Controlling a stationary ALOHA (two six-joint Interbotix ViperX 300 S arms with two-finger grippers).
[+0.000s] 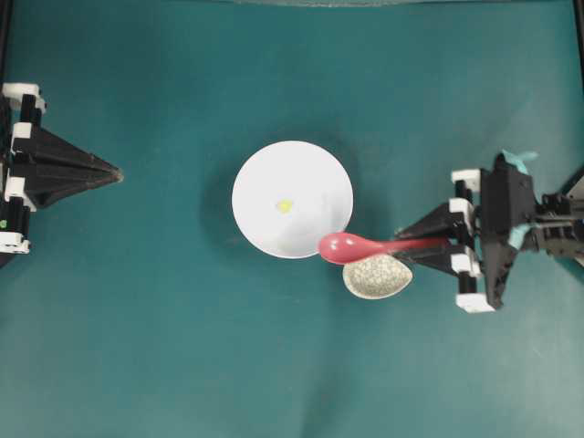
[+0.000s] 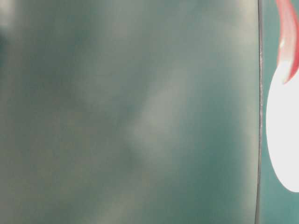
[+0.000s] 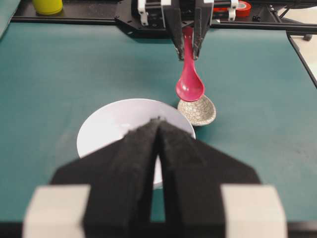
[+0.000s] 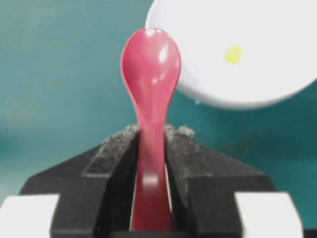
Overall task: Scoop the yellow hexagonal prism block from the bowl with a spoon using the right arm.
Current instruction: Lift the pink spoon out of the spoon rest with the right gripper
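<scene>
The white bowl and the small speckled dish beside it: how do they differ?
The white bowl is large, round and plain; the speckled dish is much smaller, teardrop-shaped and crackle-patterned. The white bowl holds a yellow block; the speckled dish holds nothing, though the spoon passes above it. Both sit upright on the table.

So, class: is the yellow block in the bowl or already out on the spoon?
In the bowl: the yellow block lies on its white floor, and the spoon holds nothing.

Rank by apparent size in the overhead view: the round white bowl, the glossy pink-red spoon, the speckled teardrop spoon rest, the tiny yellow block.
1. Round white bowl, clearly largest.
2. Glossy pink-red spoon and speckled teardrop spoon rest: similar; the spoon is longer, the rest wider, and the spoon partly covers it, so unranked.
3. Tiny yellow block, smallest.
</scene>
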